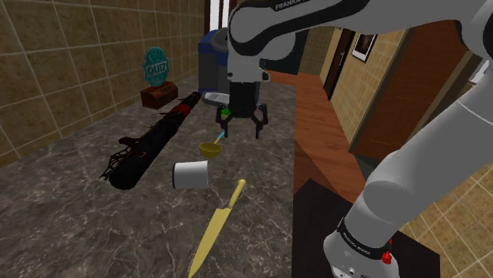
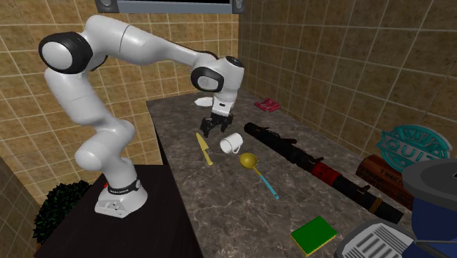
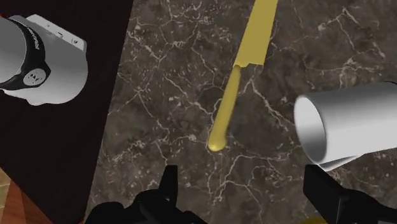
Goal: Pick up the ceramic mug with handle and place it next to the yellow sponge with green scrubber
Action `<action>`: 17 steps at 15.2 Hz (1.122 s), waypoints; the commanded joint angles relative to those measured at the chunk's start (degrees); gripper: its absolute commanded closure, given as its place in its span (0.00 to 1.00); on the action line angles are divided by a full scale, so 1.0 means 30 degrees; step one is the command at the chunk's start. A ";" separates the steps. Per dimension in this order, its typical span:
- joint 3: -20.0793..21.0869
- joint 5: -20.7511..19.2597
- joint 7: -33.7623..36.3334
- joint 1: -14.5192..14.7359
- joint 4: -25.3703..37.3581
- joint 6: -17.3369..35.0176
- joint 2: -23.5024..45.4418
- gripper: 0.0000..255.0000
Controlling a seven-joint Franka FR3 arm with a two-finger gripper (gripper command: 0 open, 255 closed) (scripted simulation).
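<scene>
You are working in what reads as a home kitchen. A dark marbled countertop [image 2: 220, 216] runs along walls of tan square tiles [image 2: 315, 66], meeting in a corner as a kitchen worktop does. Some of the things lying on it are kitchen things: a yellow knife [image 1: 215, 229], a ladle [image 2: 256, 170] with a yellow bowl and blue handle, a white mug [image 2: 231, 144] and a green-topped sponge [image 2: 313, 234]. At the counter's end stands a blue and grey appliance [image 2: 432, 194], perhaps a coffee maker, though you see too little to be sure. A leafy plant [image 2: 62, 209] on the floor adds a domestic touch.
</scene>
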 commanded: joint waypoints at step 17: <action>0.0388 0.2990 0.9812 0.0020 0.2654 0.6299 0.9308 0.00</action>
